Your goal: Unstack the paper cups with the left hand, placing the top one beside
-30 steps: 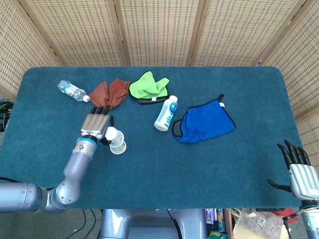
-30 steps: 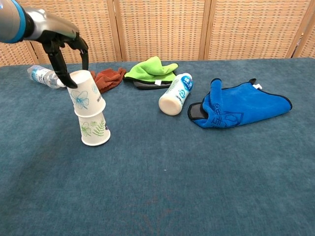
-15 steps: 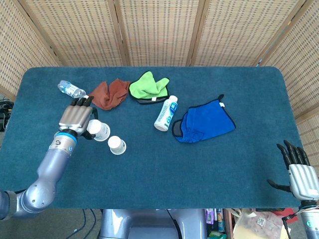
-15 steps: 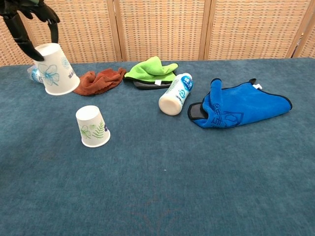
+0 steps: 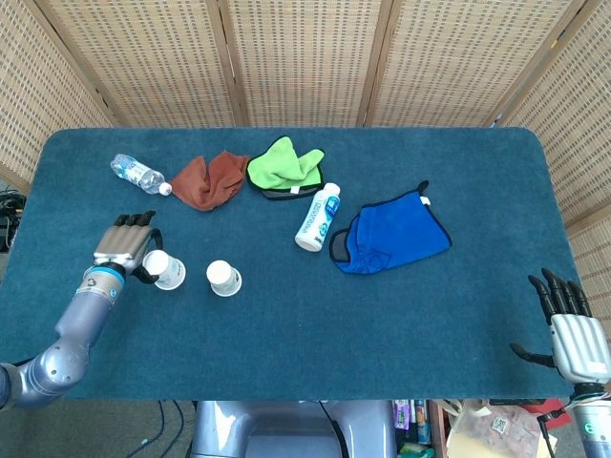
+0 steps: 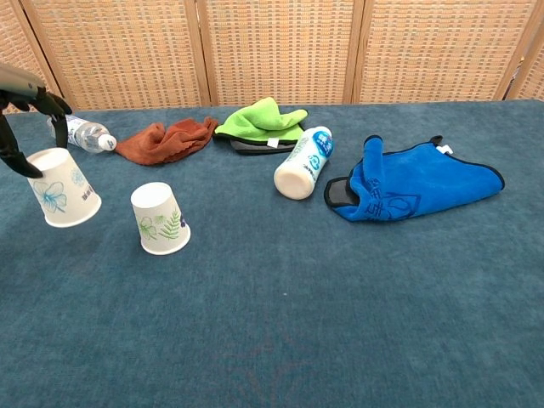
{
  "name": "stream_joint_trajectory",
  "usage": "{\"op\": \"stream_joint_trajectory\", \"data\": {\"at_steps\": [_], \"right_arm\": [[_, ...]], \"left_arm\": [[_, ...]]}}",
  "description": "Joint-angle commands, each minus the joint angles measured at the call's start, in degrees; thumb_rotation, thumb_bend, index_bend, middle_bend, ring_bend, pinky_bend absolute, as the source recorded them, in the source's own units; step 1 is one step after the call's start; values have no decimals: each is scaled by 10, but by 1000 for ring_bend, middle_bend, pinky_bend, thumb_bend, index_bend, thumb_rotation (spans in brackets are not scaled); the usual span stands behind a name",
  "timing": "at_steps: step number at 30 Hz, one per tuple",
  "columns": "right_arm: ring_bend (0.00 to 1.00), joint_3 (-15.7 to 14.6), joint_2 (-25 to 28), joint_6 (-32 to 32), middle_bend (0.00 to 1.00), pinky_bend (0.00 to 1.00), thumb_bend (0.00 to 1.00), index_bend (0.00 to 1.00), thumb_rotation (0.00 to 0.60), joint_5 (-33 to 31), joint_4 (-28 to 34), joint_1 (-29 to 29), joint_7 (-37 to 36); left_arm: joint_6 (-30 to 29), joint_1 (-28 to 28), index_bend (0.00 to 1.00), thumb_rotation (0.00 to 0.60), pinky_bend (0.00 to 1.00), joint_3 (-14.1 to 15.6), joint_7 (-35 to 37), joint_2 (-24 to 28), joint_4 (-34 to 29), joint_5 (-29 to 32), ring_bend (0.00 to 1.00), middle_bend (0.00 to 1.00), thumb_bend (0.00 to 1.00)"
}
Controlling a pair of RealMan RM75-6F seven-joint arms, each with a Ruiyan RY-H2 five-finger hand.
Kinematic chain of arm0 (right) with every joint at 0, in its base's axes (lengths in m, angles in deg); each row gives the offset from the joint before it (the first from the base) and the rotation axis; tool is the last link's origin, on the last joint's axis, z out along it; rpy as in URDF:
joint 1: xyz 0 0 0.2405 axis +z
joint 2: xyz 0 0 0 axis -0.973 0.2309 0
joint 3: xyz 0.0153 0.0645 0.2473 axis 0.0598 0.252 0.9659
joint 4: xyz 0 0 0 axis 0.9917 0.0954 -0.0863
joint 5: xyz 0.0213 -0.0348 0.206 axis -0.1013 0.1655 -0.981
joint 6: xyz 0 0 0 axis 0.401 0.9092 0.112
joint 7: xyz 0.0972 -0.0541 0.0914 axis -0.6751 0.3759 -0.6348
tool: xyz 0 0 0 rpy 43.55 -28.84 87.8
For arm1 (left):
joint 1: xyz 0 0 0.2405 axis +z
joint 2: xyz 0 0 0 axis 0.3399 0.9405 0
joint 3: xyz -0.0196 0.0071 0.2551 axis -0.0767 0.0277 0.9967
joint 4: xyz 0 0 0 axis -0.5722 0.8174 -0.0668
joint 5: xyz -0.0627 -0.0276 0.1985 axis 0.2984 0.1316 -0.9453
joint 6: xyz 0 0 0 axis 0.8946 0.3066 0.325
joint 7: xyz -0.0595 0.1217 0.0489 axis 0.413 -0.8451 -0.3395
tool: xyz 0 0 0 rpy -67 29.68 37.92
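Note:
My left hand (image 5: 124,246) holds an upside-down paper cup with a blue flower print (image 6: 62,188) (image 5: 165,270) by its top, low over the table at the left. The hand's fingers (image 6: 17,144) show at the chest view's left edge. A second upside-down cup with a green leaf print (image 6: 160,218) (image 5: 224,278) stands alone on the table to the right of the held cup, apart from it. My right hand (image 5: 573,329) hangs at the table's near right corner, fingers spread, holding nothing.
A water bottle (image 5: 138,175), a rust cloth (image 5: 209,179) and a green cloth (image 5: 284,167) lie along the far left. A white bottle (image 5: 318,217) lies on its side by a blue cloth (image 5: 393,232) mid-table. The table (image 5: 382,324) is dark blue.
The left hand lifted the flower cup off the leaf cup, carried it left, then lowered it toward the table. The leaf cup stayed put. The right hand is unchanged.

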Motion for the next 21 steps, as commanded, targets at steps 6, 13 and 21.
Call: {"op": "stream_joint_trajectory", "data": {"at_steps": [6,13,21], "right_arm": [[0,0,-2,-3,0,0,93,0,600,1,-1,-1,0],[0,2,-2,-5,0,0,93,0,600,0,-3,-1,-4],[0,1,-1,-7,0,0,93,0,600,3,-2,-2,-4]], "left_arm": [[3,12,549,600,0,26,35,-63,54,-43,0,0,242],[-8,3,247,600,0,41,28,-78,61,-50,0,0,242],[-6,2,0,600,0,41,43,-62,47,-52,0,0,242]]}}
